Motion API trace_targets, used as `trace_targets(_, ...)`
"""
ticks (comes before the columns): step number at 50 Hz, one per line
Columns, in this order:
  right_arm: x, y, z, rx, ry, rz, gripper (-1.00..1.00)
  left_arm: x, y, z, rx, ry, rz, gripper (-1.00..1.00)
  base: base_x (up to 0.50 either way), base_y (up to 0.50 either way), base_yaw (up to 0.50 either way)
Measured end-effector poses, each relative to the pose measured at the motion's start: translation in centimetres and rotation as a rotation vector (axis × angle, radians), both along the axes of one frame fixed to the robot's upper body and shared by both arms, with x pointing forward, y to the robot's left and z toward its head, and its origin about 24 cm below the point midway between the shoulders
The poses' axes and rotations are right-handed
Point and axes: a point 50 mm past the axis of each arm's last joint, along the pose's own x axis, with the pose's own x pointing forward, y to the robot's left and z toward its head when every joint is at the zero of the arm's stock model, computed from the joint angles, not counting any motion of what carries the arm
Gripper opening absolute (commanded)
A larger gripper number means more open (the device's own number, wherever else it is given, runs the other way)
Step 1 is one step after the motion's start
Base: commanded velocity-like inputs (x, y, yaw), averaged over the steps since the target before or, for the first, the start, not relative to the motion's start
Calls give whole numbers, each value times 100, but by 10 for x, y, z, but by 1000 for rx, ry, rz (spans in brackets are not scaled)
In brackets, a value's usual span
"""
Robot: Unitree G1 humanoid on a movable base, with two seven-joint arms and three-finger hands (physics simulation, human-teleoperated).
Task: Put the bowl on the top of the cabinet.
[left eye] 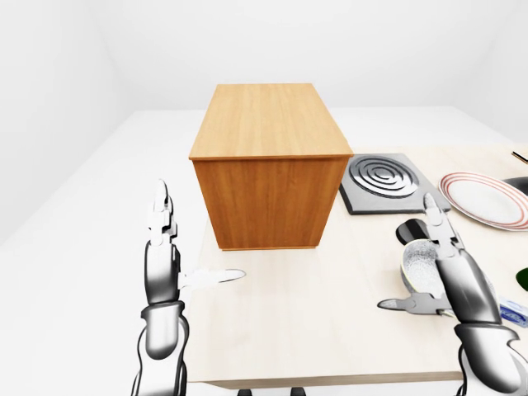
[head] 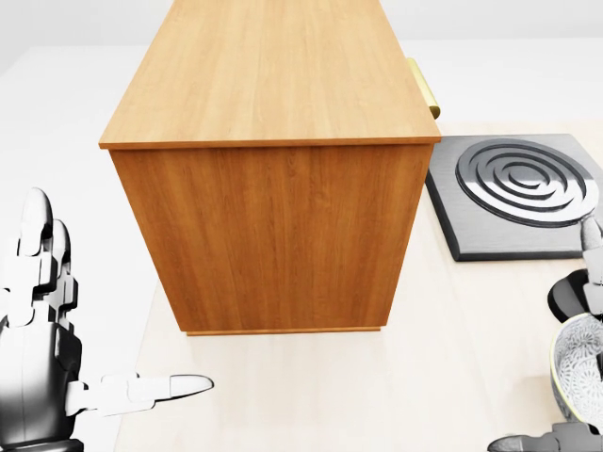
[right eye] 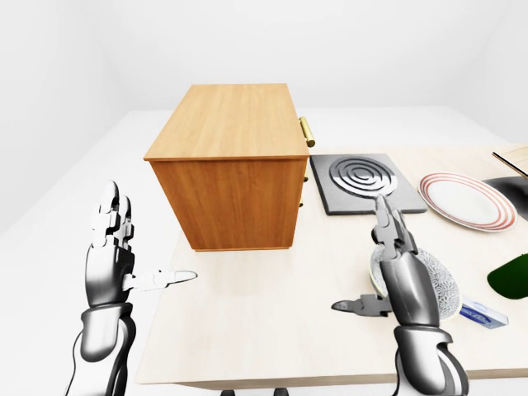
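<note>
The grey-white patterned bowl [left eye: 419, 266] stands on the light table [left eye: 313, 322] at the right of the left-eye view. The wooden cabinet [left eye: 268, 177] stands on the table's left part, its flat top [head: 268, 71] bare, with a brass handle [right eye: 307, 131] on its right side. My right hand [left eye: 411, 257] is open, fingers up and thumb out, in the air off the bowl's near side, not closed on it. My left hand [left eye: 194, 243] is open and empty, off the table's left edge, below and left of the cabinet.
A dark square burner plate [left eye: 382, 181] lies right of the cabinet. A red-rimmed plate [left eye: 485, 198] lies further right. A black object [left eye: 410, 231] sits just above the bowl. A small blue-white box [left eye: 513, 312] and a dark green thing [left eye: 521, 279] lie at the right edge.
</note>
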Motion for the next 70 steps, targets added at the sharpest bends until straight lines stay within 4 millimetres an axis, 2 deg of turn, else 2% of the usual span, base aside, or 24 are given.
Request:
trace_targets(13,-15,-32,-28,-26,204,-130,100,0,-1,-1,0,2,-1,100,0,0,0)
trace_targets(24,-24,-48,-48,-37,333,-199,100,0,-1,-1,0,5,-4,100,0,0,0)
trace_targets(48,-30,-58,-75,-75,488,-248,100,1,-2,-2,1,8,-5,100,0,0,0)
trace_targets(70,-27,-66,-93,-164,611,-251,100,2,-2,-3,2,13,-6,100,0,0,0)
